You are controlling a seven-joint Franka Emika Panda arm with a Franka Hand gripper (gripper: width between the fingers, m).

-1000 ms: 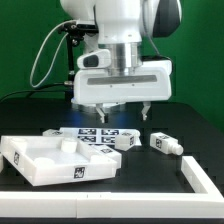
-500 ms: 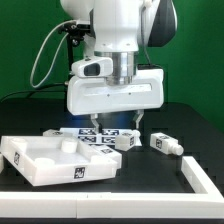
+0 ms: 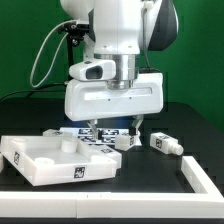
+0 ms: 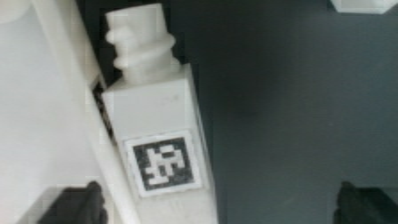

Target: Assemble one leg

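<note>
A leg point(image 3: 125, 141), a stubby white peg with a black-and-white tag, lies on the black table just in front of the marker board point(image 3: 97, 136). My gripper point(image 3: 113, 130) is low over it and open, one finger on each side. In the wrist view the leg point(image 4: 157, 120) lies lengthwise between the dark fingertips point(image 4: 71, 205), closer to one of them and not touched by either. The gripper point(image 4: 221, 205) holds nothing. A second leg point(image 3: 166, 145) lies apart, toward the exterior view's right.
The large white tray-like tabletop point(image 3: 30, 165) lies at the exterior view's left front. A long white bar point(image 3: 203, 178) runs along the front and right. A white flat edge point(image 4: 39, 110) lies right beside the leg in the wrist view.
The gripper has moved sideways and slightly down to just over the leg, its fingers still apart. The parts on the table have not moved.
</note>
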